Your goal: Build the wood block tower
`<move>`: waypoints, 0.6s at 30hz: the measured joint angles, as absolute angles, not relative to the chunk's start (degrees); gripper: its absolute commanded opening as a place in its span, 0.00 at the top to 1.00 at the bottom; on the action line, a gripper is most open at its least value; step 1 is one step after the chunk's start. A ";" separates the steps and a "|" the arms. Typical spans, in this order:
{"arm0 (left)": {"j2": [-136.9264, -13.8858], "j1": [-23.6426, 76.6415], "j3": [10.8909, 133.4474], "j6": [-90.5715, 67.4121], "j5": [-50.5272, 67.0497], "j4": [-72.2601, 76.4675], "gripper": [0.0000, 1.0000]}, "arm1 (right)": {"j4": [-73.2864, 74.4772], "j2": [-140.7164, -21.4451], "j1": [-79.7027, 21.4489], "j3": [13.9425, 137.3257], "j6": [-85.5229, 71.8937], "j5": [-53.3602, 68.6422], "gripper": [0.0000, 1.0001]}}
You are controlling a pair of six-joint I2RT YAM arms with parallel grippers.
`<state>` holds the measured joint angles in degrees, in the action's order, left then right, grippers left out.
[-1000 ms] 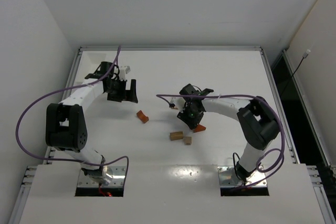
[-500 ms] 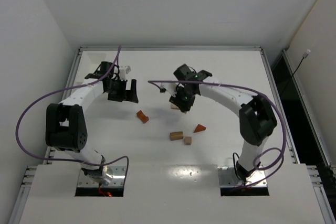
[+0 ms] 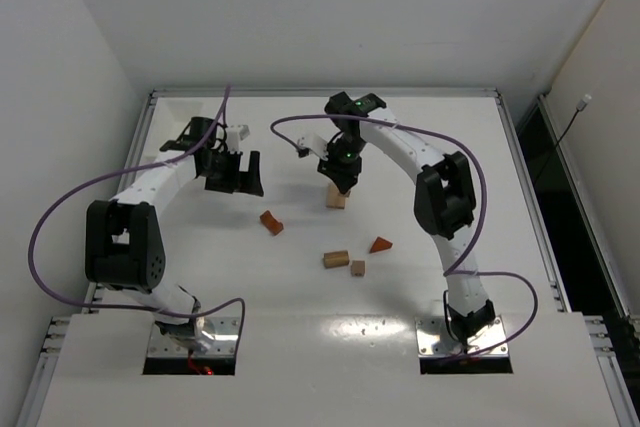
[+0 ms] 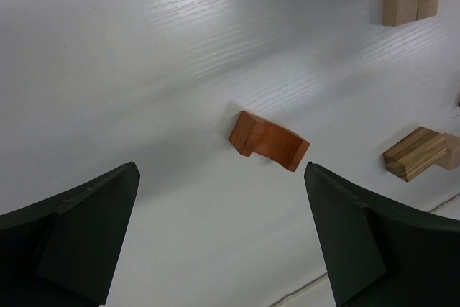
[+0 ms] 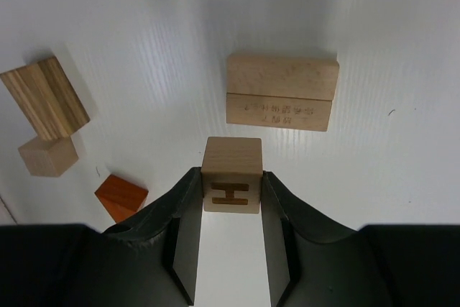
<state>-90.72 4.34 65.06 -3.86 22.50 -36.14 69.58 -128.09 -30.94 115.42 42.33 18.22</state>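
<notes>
Left arm [image 3: 160,179] bent, jaws wide apart; right arm [image 3: 397,144] outstretched, jaws tightly clamped.

bright even light, soft shadows, faint glare, sharp focus

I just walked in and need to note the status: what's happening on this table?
The right gripper has a pale cube marked H pinched between its fingers, held close to a pale rectangular block on the table, not yet set down. The left gripper hangs open above a reddish-brown arch piece, holding nothing. A red wedge, a striped block and a small cube lie loose on the near side. No tower stands yet.
</notes>
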 measured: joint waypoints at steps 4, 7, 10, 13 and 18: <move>-90.72 4.34 65.06 -3.68 22.48 -36.12 0.01 | 71.05 -129.29 -29.93 116.51 43.62 18.00 1.00; -90.72 4.34 65.06 -3.66 22.50 -36.12 0.01 | 70.87 -129.38 -29.36 117.51 43.92 17.74 1.00; -90.72 4.34 65.06 -3.68 22.50 -36.12 0.01 | 70.17 -129.58 -29.23 118.48 43.75 16.82 1.00; -90.72 4.34 65.06 -3.70 22.48 -36.12 0.01 | 69.12 -130.89 -29.23 120.16 43.46 16.23 1.00; -90.72 4.32 65.06 -3.70 22.44 -36.12 0.01 | 67.48 -133.36 -29.39 120.90 43.03 15.20 1.00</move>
<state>-90.72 4.32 65.06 -3.70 22.44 -36.12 67.48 -133.36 -29.39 120.90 43.03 15.20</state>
